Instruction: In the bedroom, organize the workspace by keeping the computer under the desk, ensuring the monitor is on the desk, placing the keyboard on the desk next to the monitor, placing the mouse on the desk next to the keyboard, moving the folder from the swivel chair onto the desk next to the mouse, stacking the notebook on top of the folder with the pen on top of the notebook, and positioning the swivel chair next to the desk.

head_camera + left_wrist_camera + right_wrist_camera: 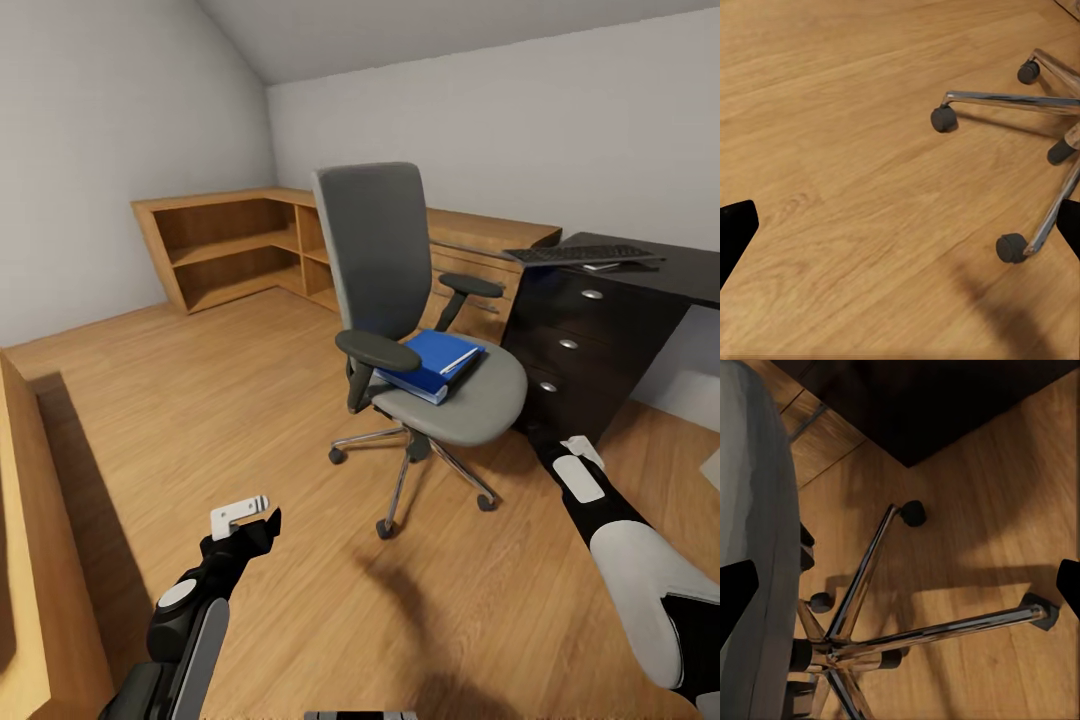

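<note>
The swivel chair [400,300] stands in the middle of the oak floor, grey seat and back, chrome base [862,641]. The blue folder [428,363] lies flat on its seat. Back right, the keyboard [583,254] rests on the glossy black desk [690,268]. My left gripper [243,516] hangs open low over the floor, in front and to the left of the chair; its wrist view shows the chair's casters [943,118]. My right gripper [583,453] is open too, low beside the chair's right side, near the black cabinet.
A black three-drawer cabinet [570,345] stands under the desk end, close behind the chair. A light-wood drawer chest [478,262] and an open corner shelf [225,245] line the back wall. A wooden furniture edge [25,560] runs along my left.
</note>
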Tool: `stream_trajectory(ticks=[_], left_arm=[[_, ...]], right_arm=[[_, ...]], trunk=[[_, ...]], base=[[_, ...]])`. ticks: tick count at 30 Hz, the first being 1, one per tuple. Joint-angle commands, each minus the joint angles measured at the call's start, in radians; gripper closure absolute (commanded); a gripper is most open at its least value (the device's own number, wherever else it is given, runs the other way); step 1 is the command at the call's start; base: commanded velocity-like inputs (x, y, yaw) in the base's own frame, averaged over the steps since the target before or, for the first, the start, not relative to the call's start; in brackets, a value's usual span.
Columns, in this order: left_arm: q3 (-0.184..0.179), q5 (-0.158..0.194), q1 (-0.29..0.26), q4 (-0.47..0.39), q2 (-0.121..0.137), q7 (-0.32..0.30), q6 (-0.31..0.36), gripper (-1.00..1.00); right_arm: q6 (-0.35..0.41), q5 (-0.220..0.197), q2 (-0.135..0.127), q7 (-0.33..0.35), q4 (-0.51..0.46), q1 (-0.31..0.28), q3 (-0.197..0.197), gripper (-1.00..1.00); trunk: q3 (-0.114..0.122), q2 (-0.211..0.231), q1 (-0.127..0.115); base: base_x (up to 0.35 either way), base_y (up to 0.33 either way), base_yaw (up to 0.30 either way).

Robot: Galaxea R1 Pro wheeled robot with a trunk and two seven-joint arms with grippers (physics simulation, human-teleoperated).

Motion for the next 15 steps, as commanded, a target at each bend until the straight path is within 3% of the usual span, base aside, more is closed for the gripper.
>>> stream_trajectory(ticks=[1, 15], left_arm=[[-0.002, 0.011, 0.000, -0.001, 0.000, 0.009, 0.003, -1.00], [-0.010, 0.010, 0.000, -0.001, 0.000, 0.009, 0.001, -1.00]], right_arm=[[0.005, -0.006, 0.000, -0.005, -0.002, 0.000, -0.002, -1.00], [0.005, -0.006, 0.000, -0.005, -0.002, 0.000, -0.002, -1.00]], trunk=[[-0.001, 0.000, 0.000], [0.012, 0.000, 0.000]], base=[[0.000, 0.000, 0.000], [0.000, 0.000, 0.000]])
